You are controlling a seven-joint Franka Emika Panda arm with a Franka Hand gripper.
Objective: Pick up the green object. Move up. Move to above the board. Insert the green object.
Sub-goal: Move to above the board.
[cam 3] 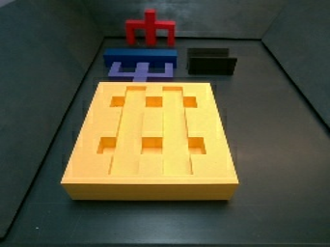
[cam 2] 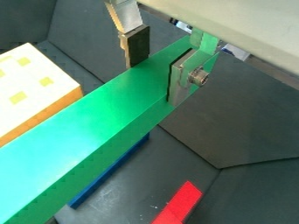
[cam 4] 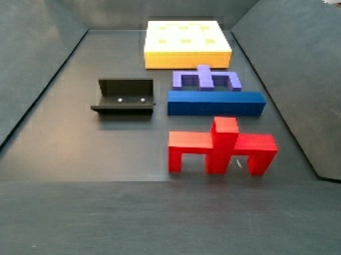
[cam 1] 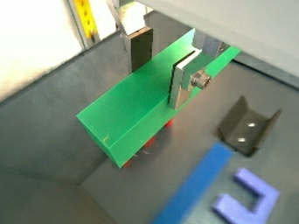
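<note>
Both wrist views show the gripper (cam 1: 163,66) clamped across the green object (cam 1: 146,101), held in the air above the floor, the blue block (cam 1: 205,188) below. The long bar could swing or slip in so narrow a grip. Beyond, only the side views show the whole board (cam 3: 151,183), neither arm nor bar

Claw (cam 1: 162,63) raised off the floor, silver fingers (cam 2: 135,44) clamped (dark pads inward) on green object (cam 2: 105,131)
</note>
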